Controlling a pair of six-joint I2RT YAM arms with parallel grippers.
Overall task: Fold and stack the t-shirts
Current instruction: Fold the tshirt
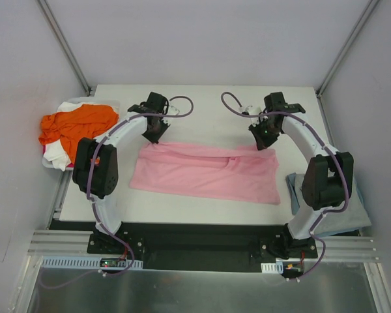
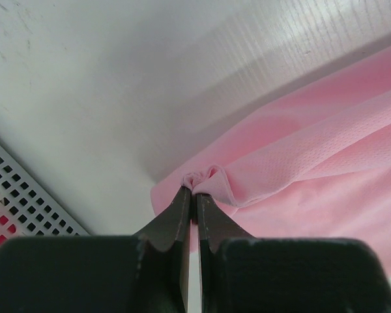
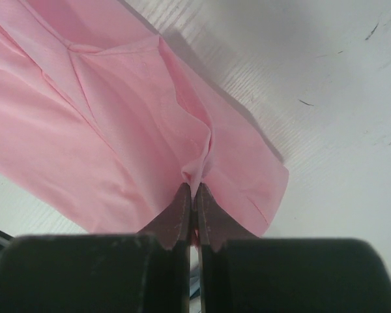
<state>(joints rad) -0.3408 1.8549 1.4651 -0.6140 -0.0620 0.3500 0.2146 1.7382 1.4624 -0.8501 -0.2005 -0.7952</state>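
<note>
A light pink t-shirt (image 1: pixel 205 171) lies spread across the middle of the white table, partly folded lengthwise. My left gripper (image 1: pixel 151 138) is shut on its far left corner; the wrist view shows the pink t-shirt (image 2: pixel 300 163) bunched between the gripper's (image 2: pixel 194 192) tips. My right gripper (image 1: pixel 266 145) is shut on the far right corner, where the pink t-shirt (image 3: pixel 117 130) is pinched into a ridge at the gripper's (image 3: pixel 193 189) tips. An orange t-shirt (image 1: pixel 75 124) and a white one (image 1: pixel 60 155) lie heaped at the left. A grey-blue t-shirt (image 1: pixel 352 212) lies at the right, partly behind my right arm.
A white perforated basket (image 2: pixel 26 195) holds the heap at the table's left edge, close to my left gripper. Grey walls stand round the table (image 1: pixel 208 111). A metal rail (image 1: pixel 202 251) runs along the near edge by the arm bases.
</note>
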